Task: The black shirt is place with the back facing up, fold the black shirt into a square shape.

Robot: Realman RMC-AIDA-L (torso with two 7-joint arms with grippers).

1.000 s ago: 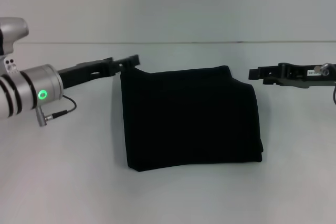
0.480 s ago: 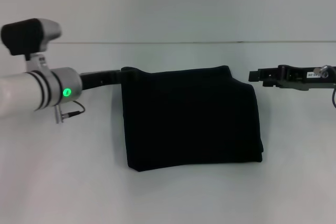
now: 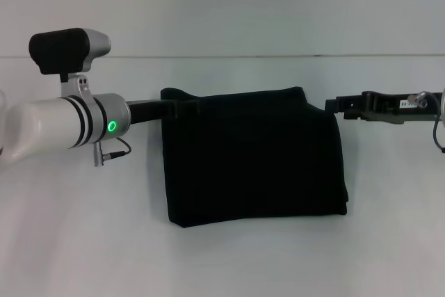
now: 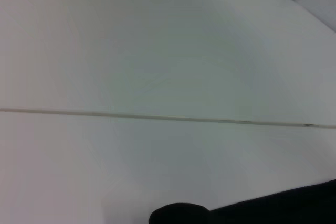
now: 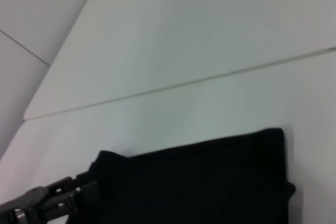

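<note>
Spreading across the whole scene is the white table [image 3: 229, 262], with a thin seam running along its far part. Lying at its middle is the black shirt [image 3: 254, 158], folded into a roughly rectangular block with its plain side up; its near edge runs slightly askew and a layered fold shows at the near right corner. In the right wrist view the shirt [image 5: 210, 182] fills the lower part, one far corner sharp and the other rounded.

From the left, the silver left arm [image 3: 55, 130], green light glowing, carries the left gripper [image 3: 182, 108] to the shirt's far left corner, where the fingers are hard to make out, black on black, but it grips nothing.

The right gripper [image 3: 335, 106] sits just beside the far right corner; it grips nothing either.
</note>
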